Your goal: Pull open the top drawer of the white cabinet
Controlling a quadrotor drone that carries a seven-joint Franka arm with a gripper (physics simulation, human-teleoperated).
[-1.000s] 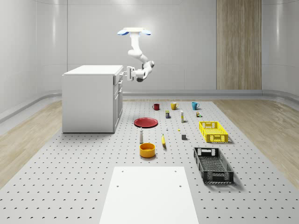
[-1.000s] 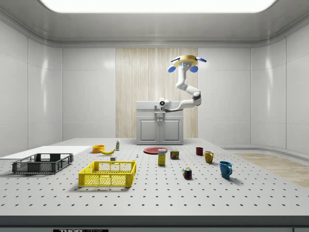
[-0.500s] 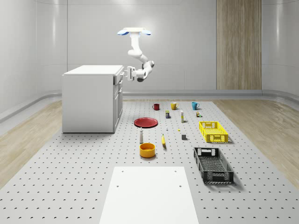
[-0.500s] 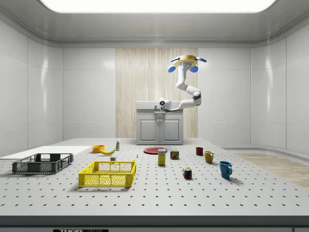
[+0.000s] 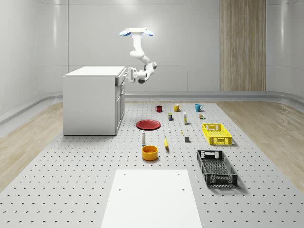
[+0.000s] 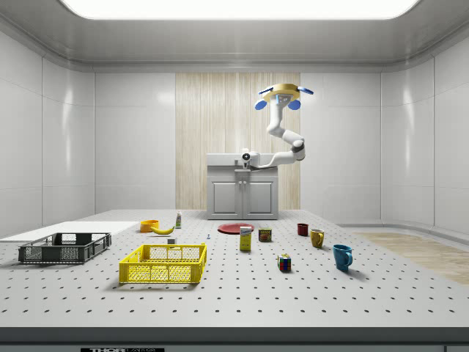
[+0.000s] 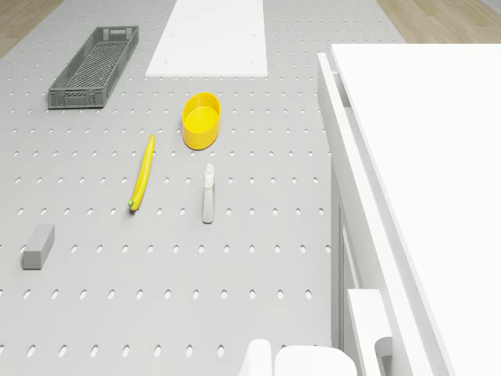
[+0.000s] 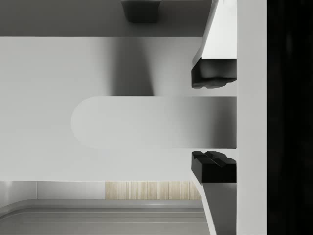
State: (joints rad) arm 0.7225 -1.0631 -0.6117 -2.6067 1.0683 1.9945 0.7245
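The white cabinet (image 5: pixel 90 99) stands at the whole-scene view's left, its drawers and doors facing right. The drone (image 5: pixel 137 32) hovers high, just off the cabinet's front (image 6: pixel 242 192), with its arm bent down toward it. My gripper (image 5: pixel 127 74) is at the top drawer (image 5: pixel 120 80), level with the cabinet's upper edge. In the wrist view the gripper (image 8: pixel 213 122) is open, its black pads (image 8: pixel 213 78) lying on either side of the rounded drawer handle (image 8: pixel 146 122), with thin gaps showing. From the drone view, the drawer front (image 7: pixel 344 180) runs along the cabinet top (image 7: pixel 438 196).
On the perforated floor before the cabinet lie a red plate (image 5: pixel 148 124), a spray bottle (image 5: pixel 143 137), an orange bowl (image 5: pixel 149 152) and a banana (image 5: pixel 166 142). Mugs (image 5: pixel 176 108), a yellow crate (image 5: pixel 217 134) and a black crate (image 5: pixel 216 167) sit farther right. A white sheet (image 5: pixel 152 199) lies in front.
The arm and gripper have shifted slightly toward the cabinet front. The drone holds its place and the partly open top drawer has slid back in a little.
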